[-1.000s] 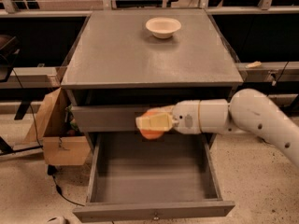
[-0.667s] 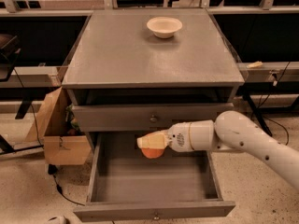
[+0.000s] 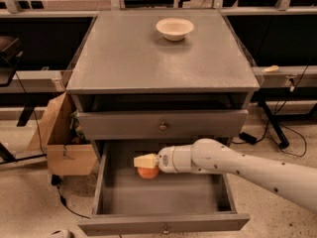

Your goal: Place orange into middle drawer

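Gripper: my gripper [image 3: 145, 165] is down inside the open middle drawer [image 3: 100, 178], left of its centre and toward the far end, just below the front of the upper drawer [image 3: 124, 125].
Grip: its cream-coloured fingers [image 3: 144, 160] are closed on the orange [image 3: 148, 173]. One finger lies over the top of the fruit, and only the lower half of the fruit shows beneath it.
Orange: it is in my grasp, low within the drawer's walls. I cannot tell whether its underside touches the drawer floor.
Arm: my white arm [image 3: 237, 165] reaches in from the right, crossing over the drawer's right wall.
Middle drawer: it is pulled well out toward the near side, and its grey floor shows around the orange.
Upper drawer: it is closed, with a small round knob [image 3: 162, 126] at the middle of its front.
Tabletop: the grey tabletop [image 3: 148, 63] carries a cream-white bowl [image 3: 174, 28] near its far edge, well apart from the orange.
Left of cabinet: an open cardboard box [image 3: 59, 148] stands on the floor.
Change: a second ago I held the orange in front of the upper drawer's face. Since then I have brought it lower and a little to the left, into the open drawer. The bowl and both drawers have not moved.
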You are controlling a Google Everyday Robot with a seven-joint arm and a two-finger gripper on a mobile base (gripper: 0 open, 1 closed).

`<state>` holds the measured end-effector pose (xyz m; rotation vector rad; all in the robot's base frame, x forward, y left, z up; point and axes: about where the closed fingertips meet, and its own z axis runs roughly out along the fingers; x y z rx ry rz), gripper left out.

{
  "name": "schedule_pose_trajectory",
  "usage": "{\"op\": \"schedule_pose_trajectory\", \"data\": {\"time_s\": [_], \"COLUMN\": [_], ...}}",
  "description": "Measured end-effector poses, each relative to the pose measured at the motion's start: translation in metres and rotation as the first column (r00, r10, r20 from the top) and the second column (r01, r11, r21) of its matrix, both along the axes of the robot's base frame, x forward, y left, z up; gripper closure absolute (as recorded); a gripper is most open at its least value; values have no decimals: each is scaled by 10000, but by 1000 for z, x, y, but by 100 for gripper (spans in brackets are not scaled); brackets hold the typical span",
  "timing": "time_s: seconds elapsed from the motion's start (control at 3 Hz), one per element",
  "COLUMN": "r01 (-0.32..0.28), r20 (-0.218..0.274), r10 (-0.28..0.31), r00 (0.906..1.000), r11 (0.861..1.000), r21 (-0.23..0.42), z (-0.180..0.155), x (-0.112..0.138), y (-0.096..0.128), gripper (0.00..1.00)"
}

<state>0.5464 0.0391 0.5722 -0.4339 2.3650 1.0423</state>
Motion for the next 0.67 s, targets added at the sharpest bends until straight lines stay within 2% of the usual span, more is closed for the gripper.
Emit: {"op": "schedule_pose_trajectory", "data": {"time_s": [0.33, 0.67], "r01": [964, 1867], "r20": [4, 275], "r10": [-964, -1860], "r00": [9953, 9822], "r11": [9950, 9820], "r21": [-271, -265], "z": [-30, -48], "x": [26, 50], "y": [13, 17], "gripper": [100, 100]}}
